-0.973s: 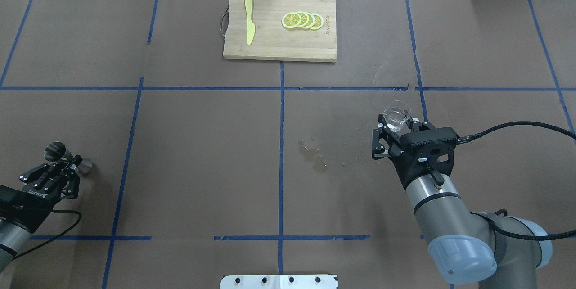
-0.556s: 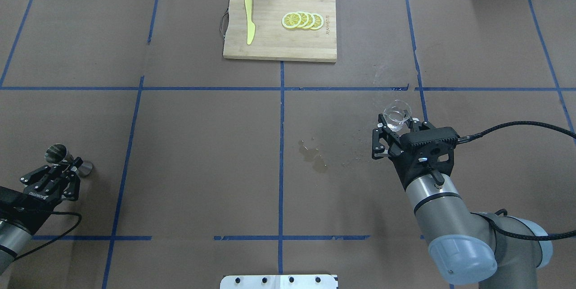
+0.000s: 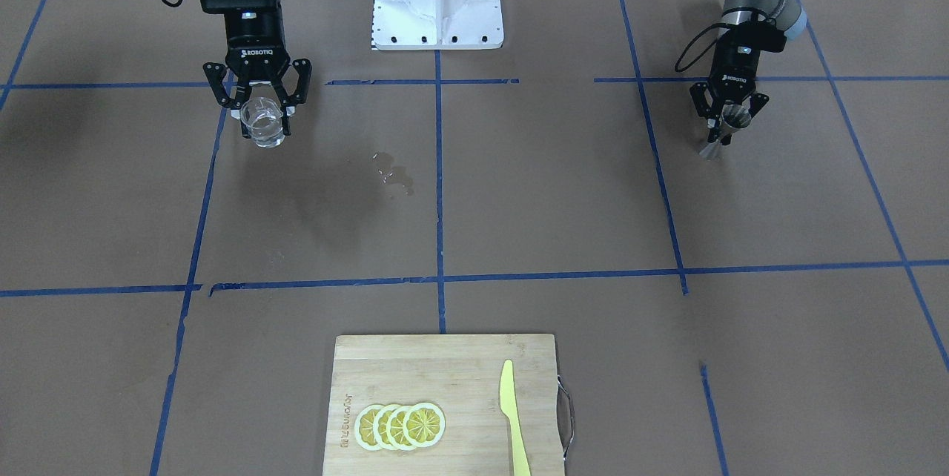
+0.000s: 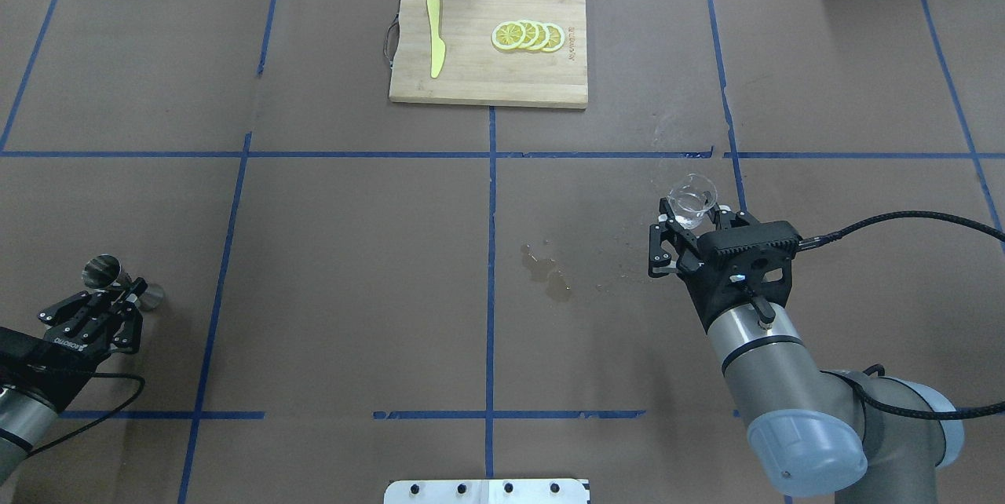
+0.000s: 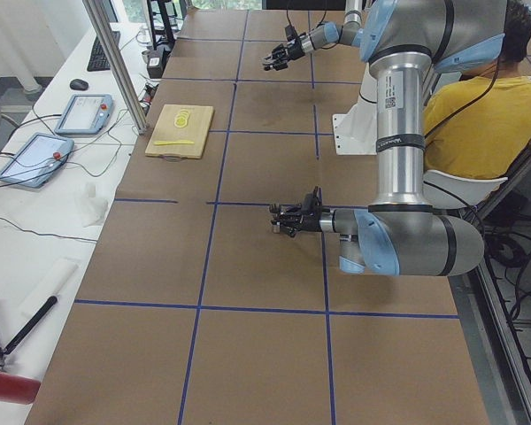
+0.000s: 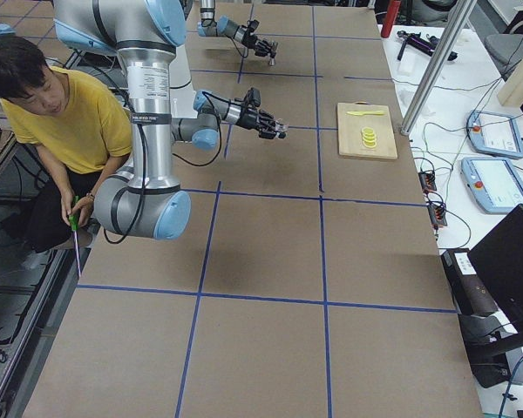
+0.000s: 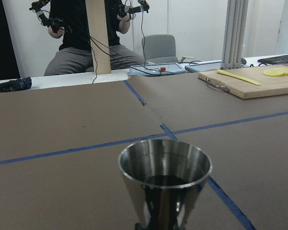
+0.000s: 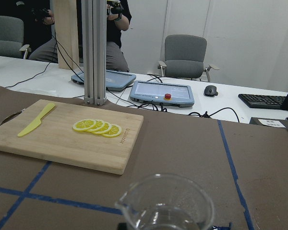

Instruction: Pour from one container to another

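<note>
**Both claws gripping their containers, far apart**

Right claw (image 4: pixel 694 215) is closed on the clear glass cup (image 4: pixel 692 199), which is upright between its fingers. A little clear liquid seems to sit low inside.

Left claw (image 4: pixel 129 292) is clamped at the waist of the metal jigger (image 4: pixel 102 269). The bowl looks dark and I can't tell the fill.

The cup is held robotward and right of the cutting board (image 4: pixel 487 80). The jigger is far left of the board and nearer the robot. A wet patch (image 4: pixel 547 272) lies on the table (image 4: pixel 353 253), robotward of the board.

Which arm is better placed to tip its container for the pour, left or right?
Right. The right gripper holds the glass cup, the source; the left gripper holds the metal jigger, which receives.
</note>
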`<action>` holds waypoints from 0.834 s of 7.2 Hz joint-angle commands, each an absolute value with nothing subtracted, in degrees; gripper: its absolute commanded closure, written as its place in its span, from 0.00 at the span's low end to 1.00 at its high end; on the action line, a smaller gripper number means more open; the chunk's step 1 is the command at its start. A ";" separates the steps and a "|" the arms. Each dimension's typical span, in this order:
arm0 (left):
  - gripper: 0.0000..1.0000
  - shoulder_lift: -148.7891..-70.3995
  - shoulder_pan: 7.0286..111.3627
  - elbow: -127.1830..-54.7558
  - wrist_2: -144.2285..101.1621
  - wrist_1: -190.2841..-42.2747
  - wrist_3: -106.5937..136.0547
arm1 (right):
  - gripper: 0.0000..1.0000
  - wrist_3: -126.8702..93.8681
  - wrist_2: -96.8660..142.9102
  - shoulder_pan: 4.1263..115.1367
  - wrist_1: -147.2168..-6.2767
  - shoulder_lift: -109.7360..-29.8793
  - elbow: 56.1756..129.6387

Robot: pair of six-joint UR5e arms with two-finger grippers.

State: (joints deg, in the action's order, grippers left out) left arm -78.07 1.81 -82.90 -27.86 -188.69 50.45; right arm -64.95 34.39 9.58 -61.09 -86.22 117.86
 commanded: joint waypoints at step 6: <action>0.00 -78.22 1.67 -82.88 -27.25 -188.96 50.45 | 1.00 -65.04 34.19 9.49 -61.08 -86.04 118.48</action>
